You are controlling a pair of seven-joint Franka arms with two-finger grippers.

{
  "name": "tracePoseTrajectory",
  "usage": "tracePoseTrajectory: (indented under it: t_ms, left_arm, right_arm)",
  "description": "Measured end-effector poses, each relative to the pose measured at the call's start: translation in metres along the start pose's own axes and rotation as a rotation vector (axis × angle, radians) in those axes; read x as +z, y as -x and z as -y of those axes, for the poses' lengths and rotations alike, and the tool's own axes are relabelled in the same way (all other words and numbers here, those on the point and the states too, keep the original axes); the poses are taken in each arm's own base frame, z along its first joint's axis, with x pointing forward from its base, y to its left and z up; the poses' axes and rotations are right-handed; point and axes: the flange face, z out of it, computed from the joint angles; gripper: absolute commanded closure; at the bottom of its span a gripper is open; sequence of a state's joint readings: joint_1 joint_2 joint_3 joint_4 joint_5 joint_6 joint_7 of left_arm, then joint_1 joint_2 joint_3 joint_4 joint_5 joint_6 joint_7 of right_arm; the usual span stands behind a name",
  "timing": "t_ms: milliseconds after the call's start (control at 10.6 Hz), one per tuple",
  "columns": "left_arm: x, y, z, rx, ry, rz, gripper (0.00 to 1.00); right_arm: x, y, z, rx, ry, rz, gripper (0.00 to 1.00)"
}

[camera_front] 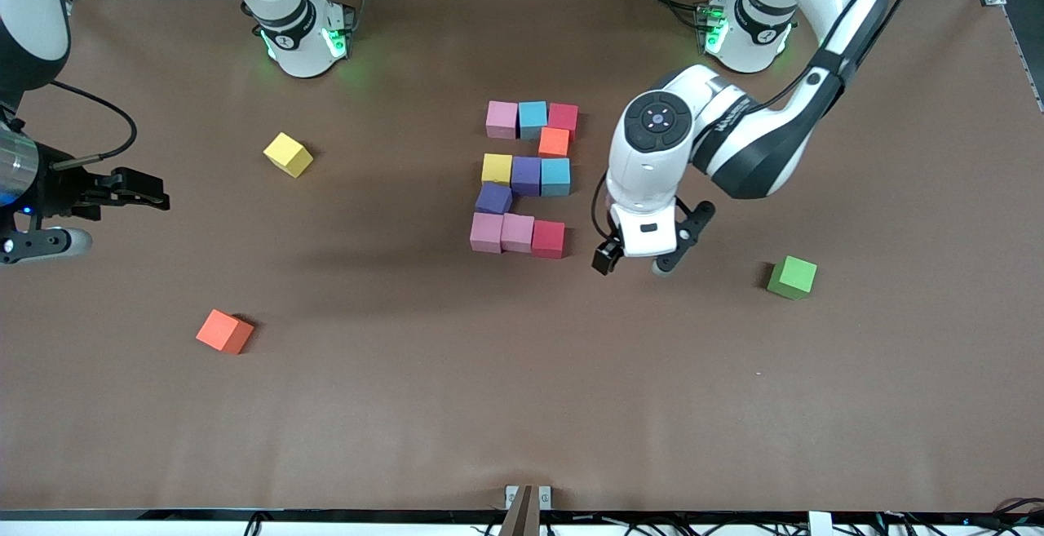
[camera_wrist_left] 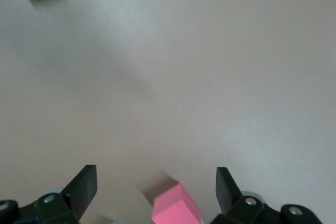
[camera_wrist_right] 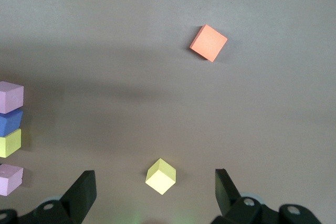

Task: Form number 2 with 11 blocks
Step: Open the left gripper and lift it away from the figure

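At mid-surface, eleven blocks (camera_front: 526,177) lie edge to edge in the shape of a 2: pink, blue and red along the top row, orange under the red, then yellow, purple and blue, a second purple below the yellow, and pink, pink and red along the row nearest the front camera. The left hand (camera_front: 640,260) hangs empty, fingers wide, just beside that last red block (camera_front: 548,238), toward the left arm's end. The right hand (camera_front: 122,193) waits over the right arm's end of the surface (camera_front: 522,405), fingers wide and empty. Loose yellow cube (camera_front: 288,154), orange cube (camera_front: 224,331) and green cube (camera_front: 791,277) sit well apart.
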State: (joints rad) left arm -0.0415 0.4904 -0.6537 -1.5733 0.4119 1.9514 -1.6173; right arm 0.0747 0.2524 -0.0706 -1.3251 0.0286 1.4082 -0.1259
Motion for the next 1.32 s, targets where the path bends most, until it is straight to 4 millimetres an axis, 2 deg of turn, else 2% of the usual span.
tracePoseTrajectory:
  t_ms: [188,282,752,1034,1128,1316]
  left_arm:
    - [-0.02,-0.047,0.016,0.108,-0.008,-0.006,0.0]
    - [-0.026,-0.063,0.024,0.165,-0.025,0.0,0.0]
    - [-0.068,-0.123,0.067,0.46,-0.147,-0.013,0.0]
    - [-0.099,-0.186,0.11,0.56,-0.106,0.038,0.0]
    - [-0.108,-0.202,0.124,0.586,-0.095,0.048,0.0]
    - [-0.123,-0.22,0.144,0.61,-0.056,0.075,0.0]
  right_arm:
    - [0.0,0.0,0.0,0.002,-0.001,0.004,0.0]
    - [0.0,0.001,0.0,0.002,-0.001,0.005,0.0]
    - [0.0,0.001,0.001,-0.001,-0.001,0.006,0.0]
    - [0.0,0.001,0.002,-0.002,-0.001,0.007,0.0]
    - [0.0,0.001,0.002,-0.002,-0.001,0.007,0.0]
    - [0.0,0.001,0.002,-0.002,-0.001,0.007,0.0]
